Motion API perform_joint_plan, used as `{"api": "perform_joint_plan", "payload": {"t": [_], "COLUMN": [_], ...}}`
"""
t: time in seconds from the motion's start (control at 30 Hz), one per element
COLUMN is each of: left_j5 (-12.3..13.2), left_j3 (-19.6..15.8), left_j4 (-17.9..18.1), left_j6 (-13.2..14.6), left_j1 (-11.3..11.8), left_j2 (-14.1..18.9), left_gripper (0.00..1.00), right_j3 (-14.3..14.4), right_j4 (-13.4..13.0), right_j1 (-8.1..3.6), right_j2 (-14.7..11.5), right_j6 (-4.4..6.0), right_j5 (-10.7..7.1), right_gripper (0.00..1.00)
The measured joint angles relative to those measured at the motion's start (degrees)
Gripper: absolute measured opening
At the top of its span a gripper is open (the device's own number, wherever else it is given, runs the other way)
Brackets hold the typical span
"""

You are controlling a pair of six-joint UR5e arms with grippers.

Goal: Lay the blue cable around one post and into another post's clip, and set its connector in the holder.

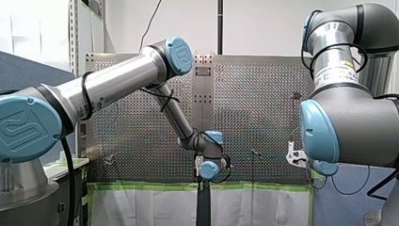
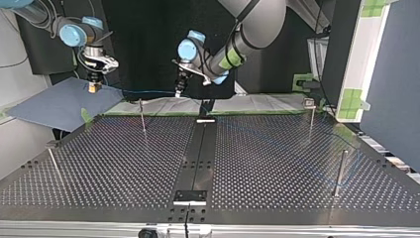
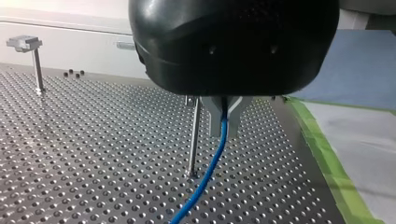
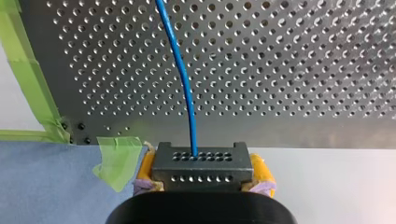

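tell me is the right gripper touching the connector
Touching. In the right wrist view the connector sits clamped between the yellow pads of my right gripper.

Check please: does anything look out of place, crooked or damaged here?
Only a small thing: the green tape at the blue sheet's corner, beside my right gripper, looks wrinkled and partly lifted. The blue cable runs unkinked from the connector held there.

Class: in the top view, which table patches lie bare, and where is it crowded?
Bare: between the edge post, thin post and centre strip; likewise between strip and tall post. Crowded: far edge, under the blue cable.
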Motion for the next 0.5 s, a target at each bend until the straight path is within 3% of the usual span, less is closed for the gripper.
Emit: {"api": "perform_joint_plan", "payload": {"t": [0.5], "left_j5": [1.0], "left_j3": [1.4], "left_j4": [0.0], "left_j6": [-0.8], "left_j1": [-1.2], "left_j2": [-0.1], "left_gripper": [0.00], "right_j3": [-1.6], "right_j4": [1.3], "right_j1": [-0.29], "right_j2": [0.0], "right_j6": [0.93], "right_j5": [0.06], "right_gripper": [0.00]}}
